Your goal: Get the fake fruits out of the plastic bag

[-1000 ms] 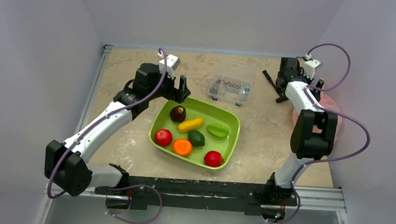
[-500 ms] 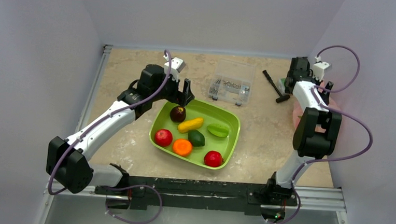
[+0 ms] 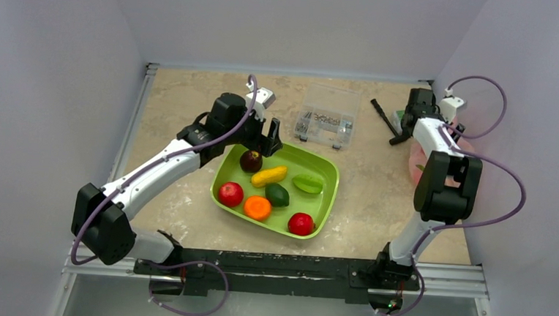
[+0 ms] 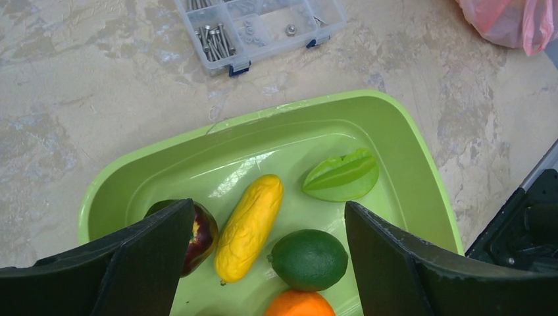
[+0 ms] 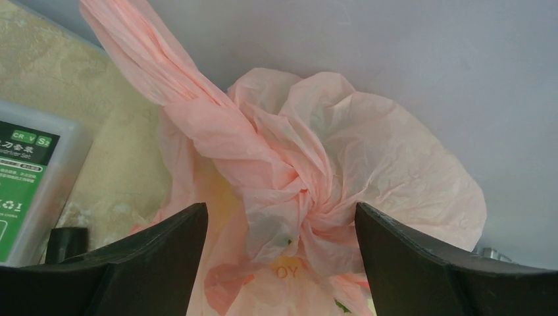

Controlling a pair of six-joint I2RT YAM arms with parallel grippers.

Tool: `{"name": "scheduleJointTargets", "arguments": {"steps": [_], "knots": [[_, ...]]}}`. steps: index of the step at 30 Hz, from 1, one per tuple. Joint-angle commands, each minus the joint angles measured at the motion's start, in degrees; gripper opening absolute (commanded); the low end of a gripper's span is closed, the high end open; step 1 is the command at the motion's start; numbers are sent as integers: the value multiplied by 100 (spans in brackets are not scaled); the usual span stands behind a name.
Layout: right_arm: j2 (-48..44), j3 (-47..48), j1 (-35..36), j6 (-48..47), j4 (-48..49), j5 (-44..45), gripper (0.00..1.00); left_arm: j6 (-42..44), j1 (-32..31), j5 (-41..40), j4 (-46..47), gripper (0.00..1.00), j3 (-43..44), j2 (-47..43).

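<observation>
Plastic bag [image 5: 368, 178] tied shut at the far right of the top view, up against the wall on the worktop [image 3: 177, 100].

Rt wrist view: the right hand [image 5: 279, 212] is spread wide open w/ the bag's twisted pink knot sitting between its fingers, and afaict neither finger touches the plastic. A yellowish patch shows thru the bag lower left of the knot, can't tell what it is. A grey case w/ a green label [image 5: 26, 171] sits at the left edge of that frame. The left hand [image 4: 268, 214] is also wide open, holding nothing, hanging over the upper-left end of the green tray [image 3: 327, 201] mid-frame. In the tray: a dark red fruit [image 3: 251, 160], a yellow one [image 3: 269, 176], a dark green lime [image 3: 277, 194], an orange [image 3: 257, 207] + two red ones. Clear parts box [image 3: 327, 117] is just above the tray.
</observation>
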Motion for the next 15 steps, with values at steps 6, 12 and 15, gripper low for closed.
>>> {"name": "scheduleJointTargets", "arguments": {"steps": [6,12,15], "knots": [[-605,-483,-28,869,-225,-114,45,21,-9,107,2,83,289,-144],[-1064,-814,37,1112,-358,-488,3,42,-14,73,-21,84,271,-277],[-1313,-986,272,1147,-431,-575,0,60,-10,49,-50,84,275,-330]]}}
